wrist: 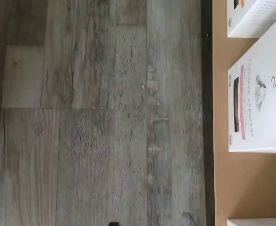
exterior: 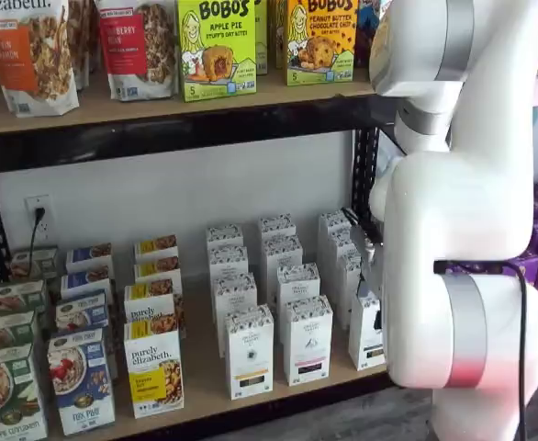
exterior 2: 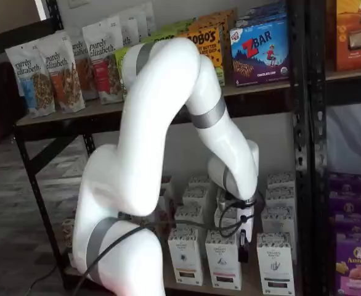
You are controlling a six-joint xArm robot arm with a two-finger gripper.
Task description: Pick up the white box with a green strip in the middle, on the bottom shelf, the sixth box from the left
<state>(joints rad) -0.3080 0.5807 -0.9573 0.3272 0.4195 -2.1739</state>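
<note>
The white box (exterior: 365, 333) with a dark strip stands at the front of the bottom shelf (exterior: 205, 378), at the right end of the white cartons, half hidden by my arm. It also shows in a shelf view (exterior 2: 275, 262). My gripper (exterior 2: 243, 250) hangs just left of it, in front of the cartons, about level with their tops. Its black fingers show side-on, and they are open. It holds nothing that I can see. The wrist view shows floorboards, the black front rail (wrist: 207, 117), the tan board (wrist: 246, 188) and parts of three cartons (wrist: 258, 221).
A like carton with a pink strip (exterior: 308, 342) and one with a yellow strip (exterior: 249, 354) stand to the left; the pink one shows at the right edge of the wrist view (wrist: 258, 101). Granola bags (exterior: 30, 55) sit on the higher board. A black upright (exterior 2: 304, 154) and purple boxes (exterior 2: 353, 259) lie right.
</note>
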